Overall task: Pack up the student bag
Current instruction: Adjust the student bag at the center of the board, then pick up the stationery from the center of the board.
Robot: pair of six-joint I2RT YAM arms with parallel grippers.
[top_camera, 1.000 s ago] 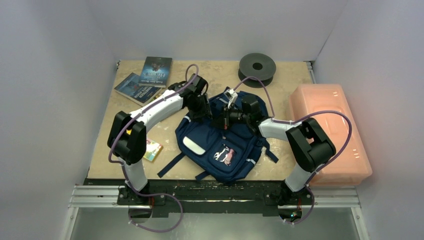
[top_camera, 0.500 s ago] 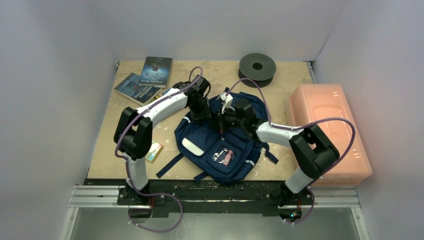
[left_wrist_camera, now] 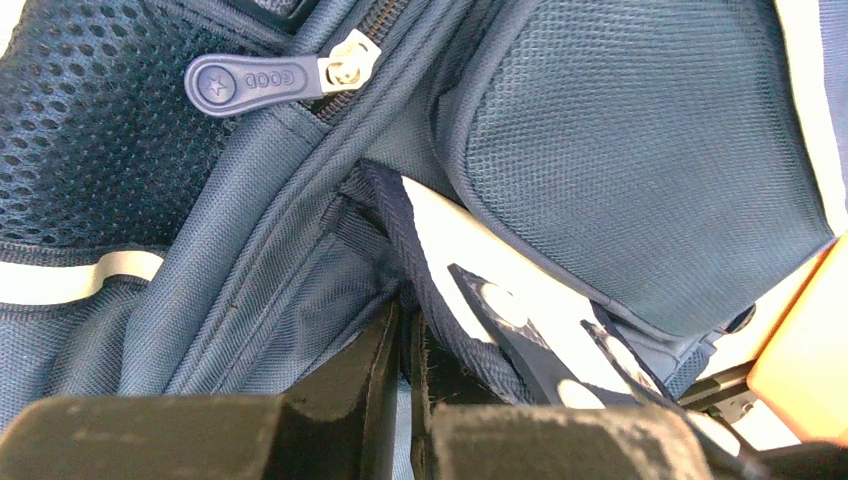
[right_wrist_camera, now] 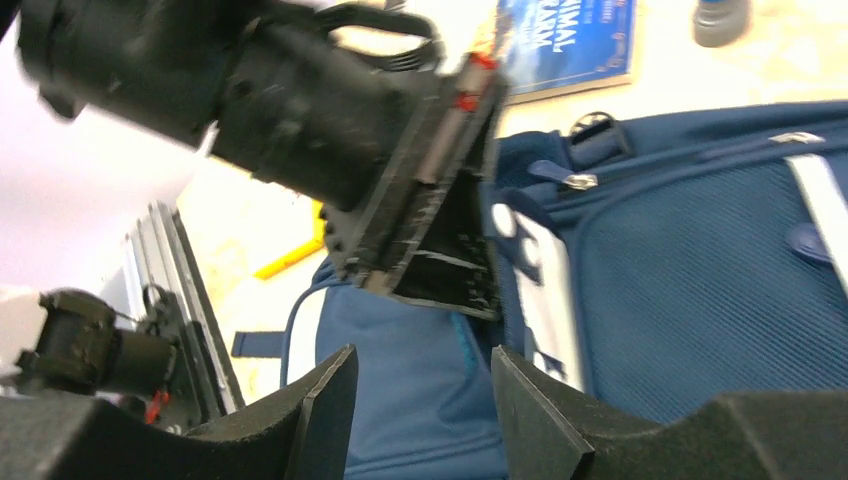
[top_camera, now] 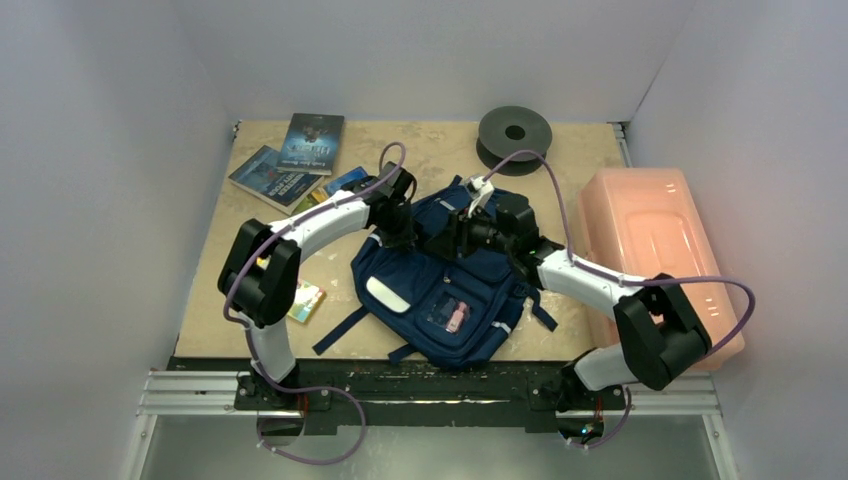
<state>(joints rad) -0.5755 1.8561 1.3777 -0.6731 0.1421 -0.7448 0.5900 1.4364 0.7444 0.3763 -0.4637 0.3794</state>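
Observation:
The student bag (top_camera: 447, 300), a navy blue backpack with white trim, lies front side up in the middle of the table. My left gripper (top_camera: 401, 233) sits at its upper left edge. In the left wrist view that gripper (left_wrist_camera: 405, 322) is shut on a fold of the bag's webbing edge (left_wrist_camera: 392, 215), below a zipper pull (left_wrist_camera: 255, 80). My right gripper (top_camera: 454, 238) hovers over the bag's top, just right of the left one. It (right_wrist_camera: 420, 368) stands open with nothing between its fingers, only the bag's fabric (right_wrist_camera: 700, 270) beyond them.
Two books (top_camera: 312, 140) (top_camera: 270, 178) lie at the back left, with a small blue item (top_camera: 345, 182) near them. A dark spool (top_camera: 515, 132) stands at the back. A pink translucent box (top_camera: 655, 260) fills the right side. A small colourful card (top_camera: 305, 300) lies by the left arm.
My left gripper has closed on the bag's edge. My right gripper has opened and let go, and its arm has swung out to the right.

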